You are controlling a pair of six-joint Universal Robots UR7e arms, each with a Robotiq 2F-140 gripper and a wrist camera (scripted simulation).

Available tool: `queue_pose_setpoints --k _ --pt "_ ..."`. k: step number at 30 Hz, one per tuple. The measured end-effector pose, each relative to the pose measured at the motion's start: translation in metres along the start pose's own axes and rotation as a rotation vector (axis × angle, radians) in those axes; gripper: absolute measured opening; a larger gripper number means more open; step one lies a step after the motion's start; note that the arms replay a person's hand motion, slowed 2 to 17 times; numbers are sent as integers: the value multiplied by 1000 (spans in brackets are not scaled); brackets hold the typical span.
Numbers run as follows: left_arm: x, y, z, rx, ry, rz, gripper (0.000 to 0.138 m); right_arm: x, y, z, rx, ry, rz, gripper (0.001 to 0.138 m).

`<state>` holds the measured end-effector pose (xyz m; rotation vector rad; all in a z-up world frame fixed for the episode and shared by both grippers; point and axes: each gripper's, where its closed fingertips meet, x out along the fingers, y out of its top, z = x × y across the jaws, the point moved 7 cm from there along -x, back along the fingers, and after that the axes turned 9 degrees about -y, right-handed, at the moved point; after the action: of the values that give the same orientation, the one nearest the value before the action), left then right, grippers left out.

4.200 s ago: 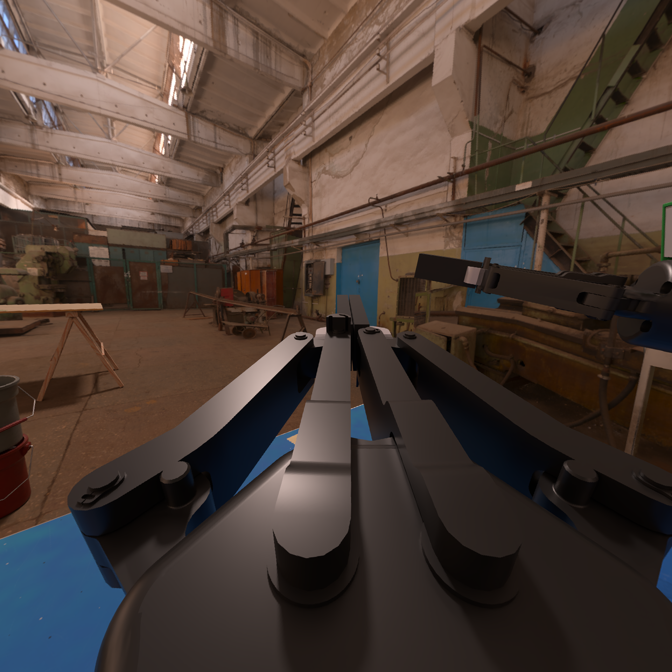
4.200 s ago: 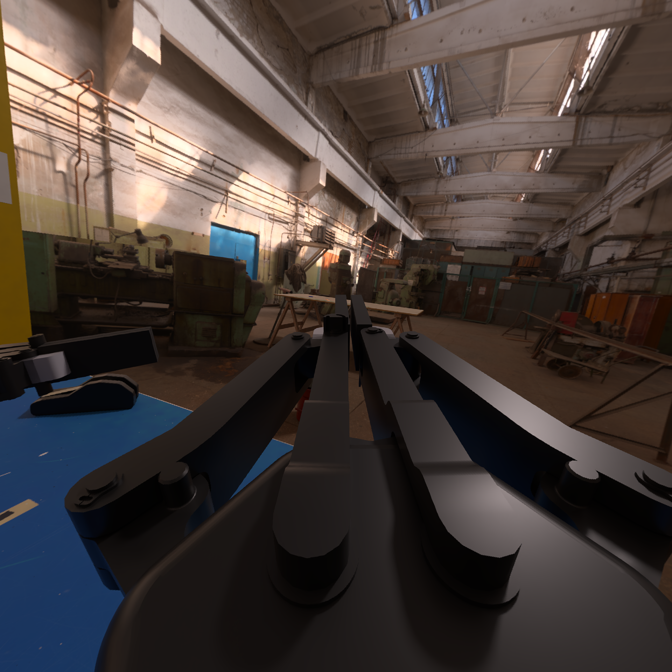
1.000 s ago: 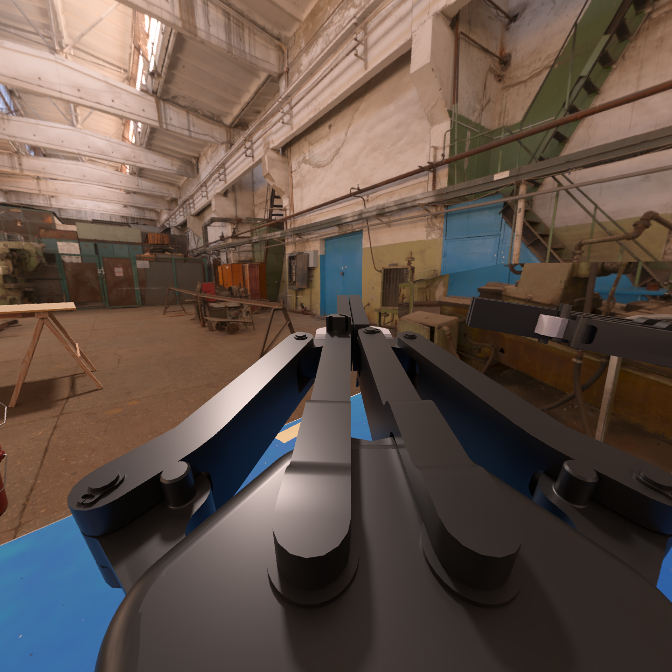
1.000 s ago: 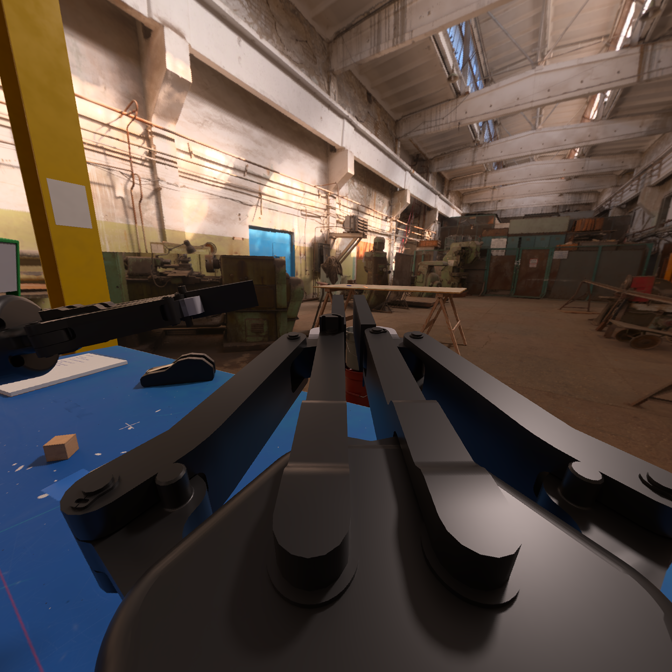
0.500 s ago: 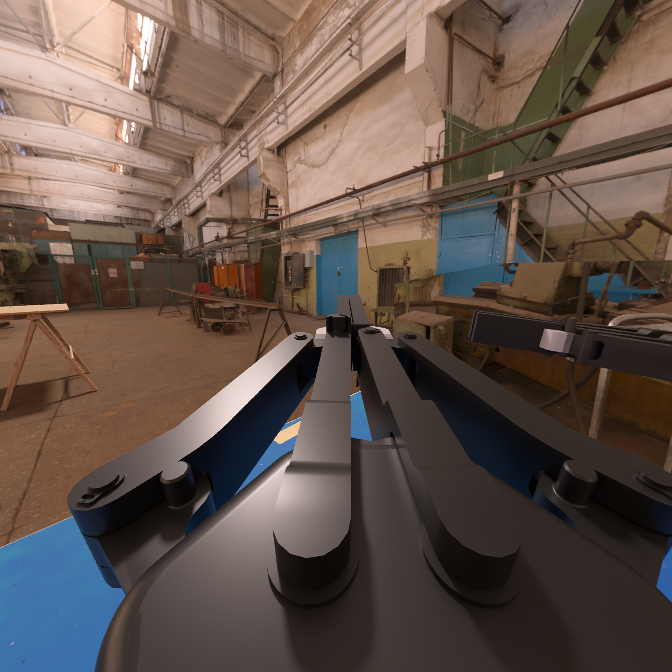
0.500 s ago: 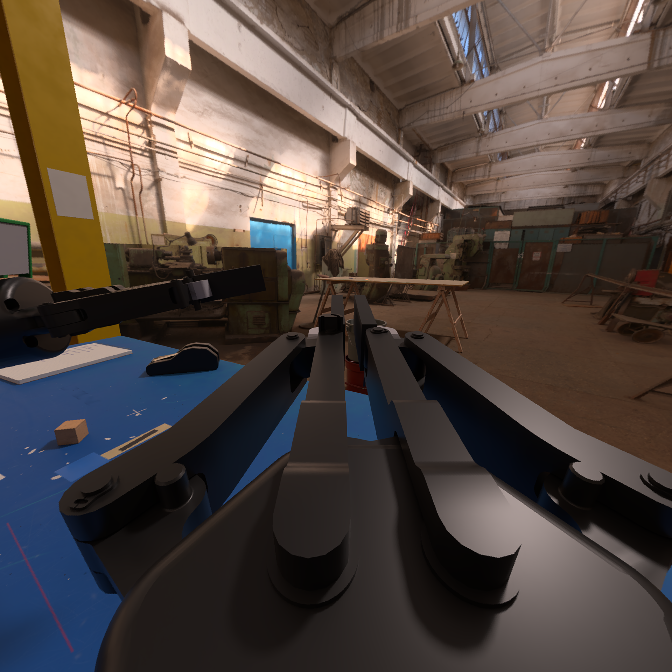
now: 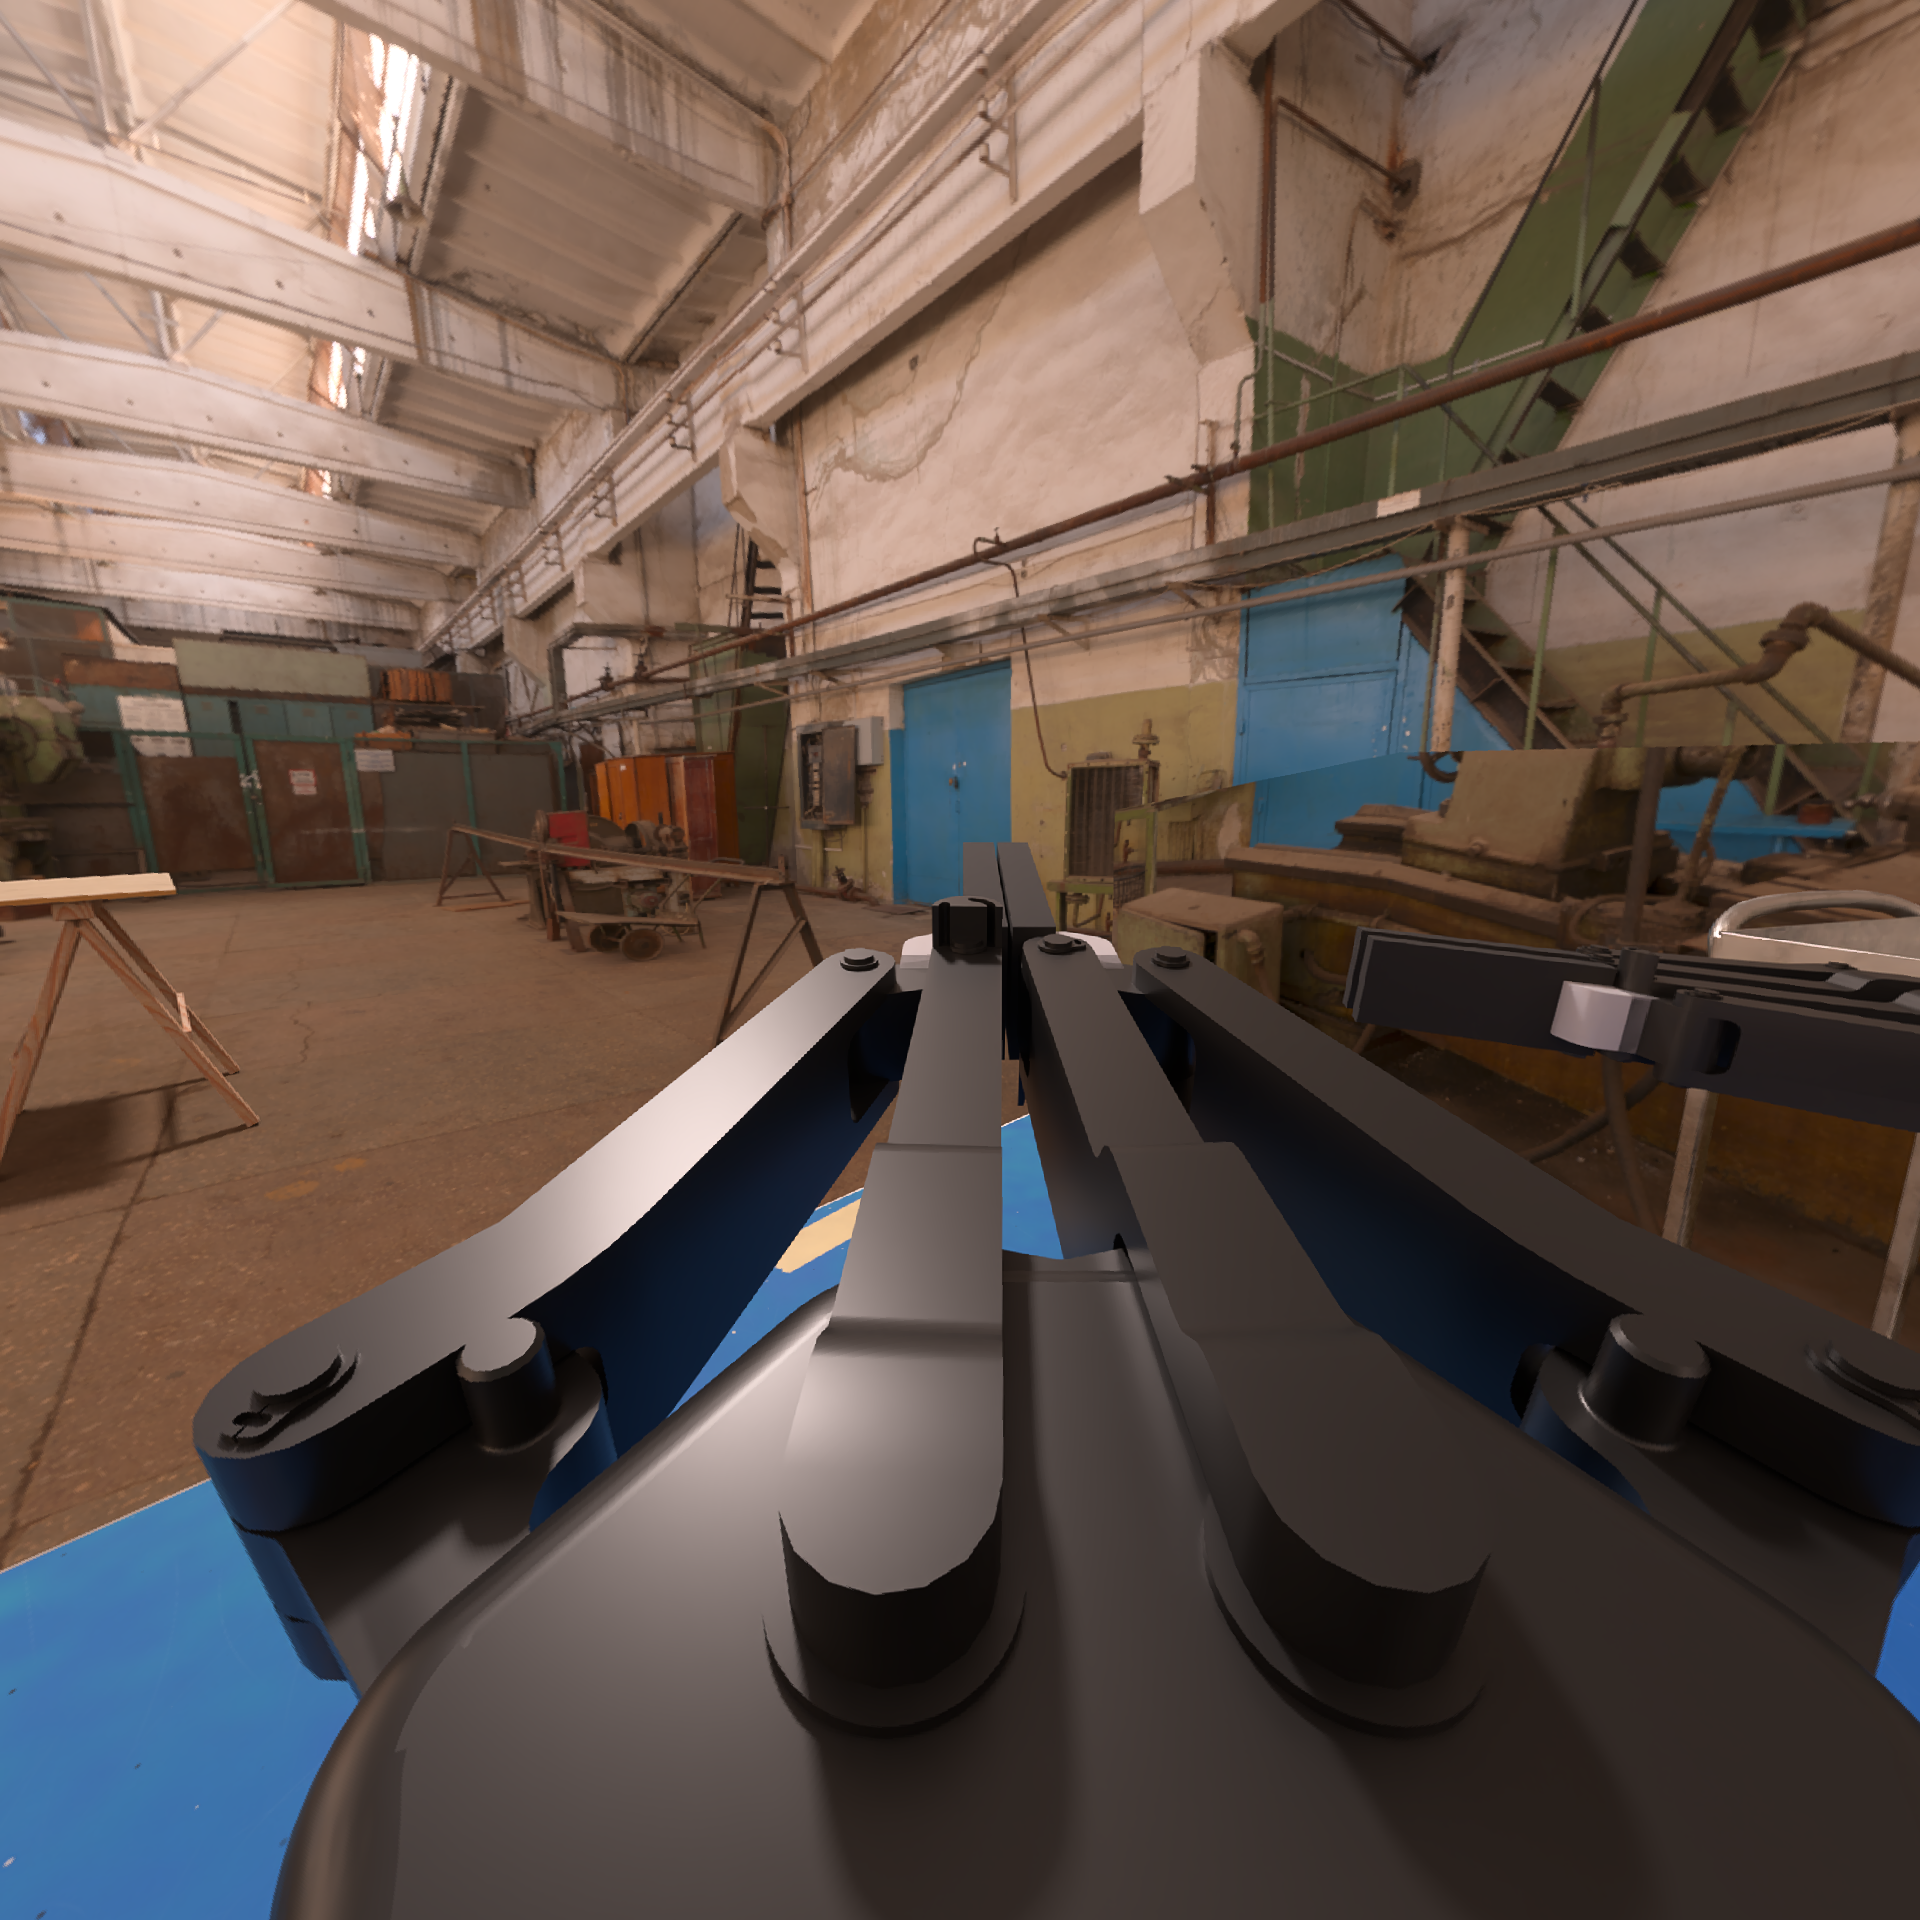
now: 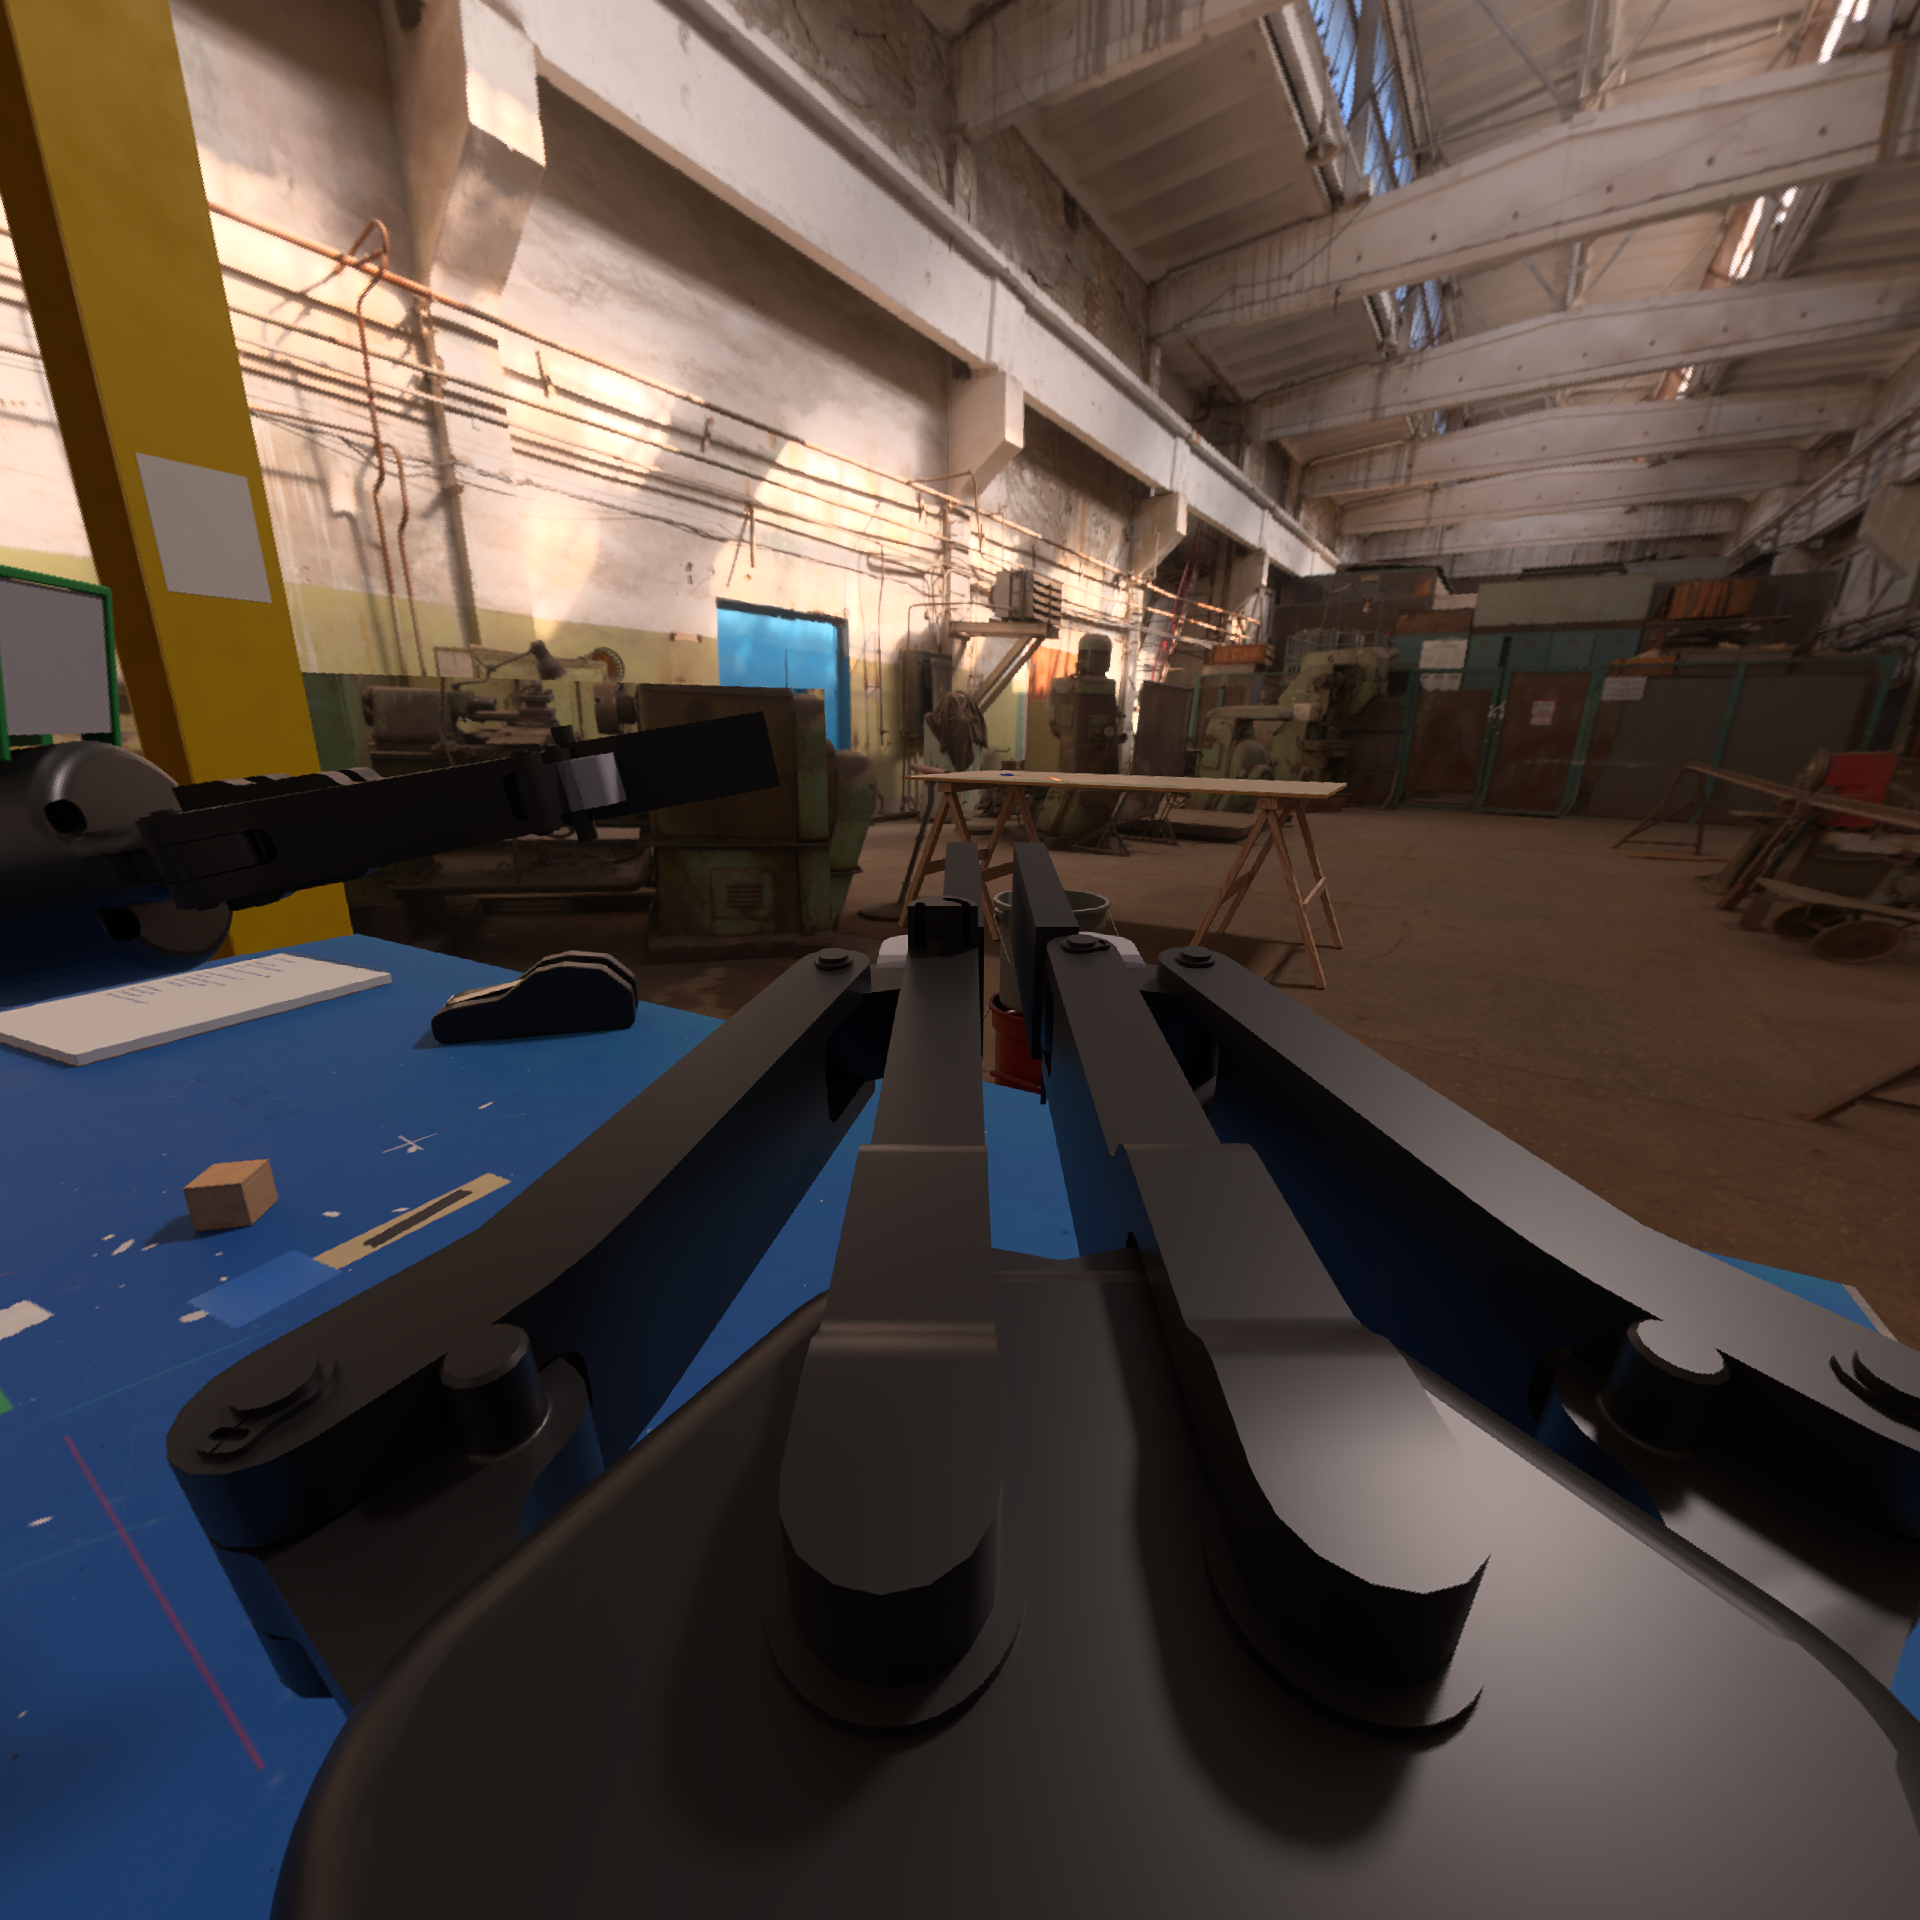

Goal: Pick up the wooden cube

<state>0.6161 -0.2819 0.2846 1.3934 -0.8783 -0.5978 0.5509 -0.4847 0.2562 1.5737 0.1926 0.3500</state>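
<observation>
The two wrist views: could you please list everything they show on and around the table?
Table: one, blue, under both grippers.
Cube: one, wooden, on the table, left in the right wrist view.
Board: one, white, flat, at the table's far left.
Black block: one, lying beside the board.
Tape strip: one, tan with a dark stripe, right of the cube.
Left gripper: one, black, fingers together, empty.
Right gripper: one, black, narrow gap between fingers, empty.
</observation>
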Motion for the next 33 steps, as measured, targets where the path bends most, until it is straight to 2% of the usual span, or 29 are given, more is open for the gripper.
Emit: queue_pose_setpoints --k 33 --pt "1 4 10 14 -21 -1 1 -20 -20 -7 2 12 -41 10"
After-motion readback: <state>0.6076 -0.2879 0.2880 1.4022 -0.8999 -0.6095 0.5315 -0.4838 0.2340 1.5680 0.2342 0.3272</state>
